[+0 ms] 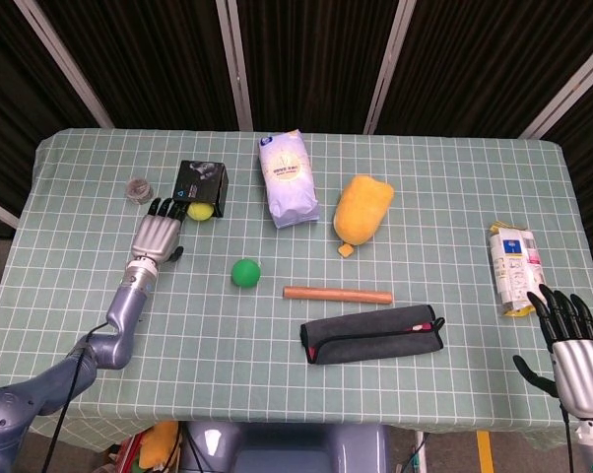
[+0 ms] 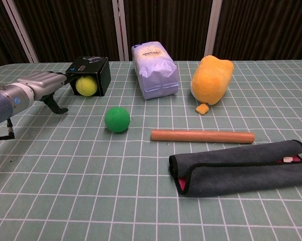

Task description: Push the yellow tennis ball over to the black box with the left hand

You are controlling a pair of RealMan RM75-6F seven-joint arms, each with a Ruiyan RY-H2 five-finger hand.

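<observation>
Your left hand [image 1: 157, 235] lies low over the table with its fingers stretched forward and close together, holding nothing. That is a pusher's shape, not a grasper's. Just ahead of its fingertips [image 1: 164, 207] and slightly to their right sits the ball [image 1: 199, 209], tucked against the front face of the box [image 1: 201, 182]. In the chest view the ball [image 2: 86, 85] overlaps the dark face of the box [image 2: 92, 74], so it looks to be touching it. Judged from that, the push is at or very near its end. Whether your fingertips actually touch the ball I cannot tell; in the chest view the left hand [image 2: 43, 83] ends right beside it.

The flat, extended hand makes sense here: a round ball rolls off a narrow contact, and the box acts as a backstop that keeps it from rolling on.

To the right of your hand and nearer you is a green ball [image 1: 244, 273], apart from everything. Mind it if you sweep the arm back that way.

Your right hand [image 1: 571, 347] rests far off at the opposite table corner, fingers spread and empty, next to a snack packet [image 1: 512, 268], out of the way because the task doesn't call on it.
</observation>
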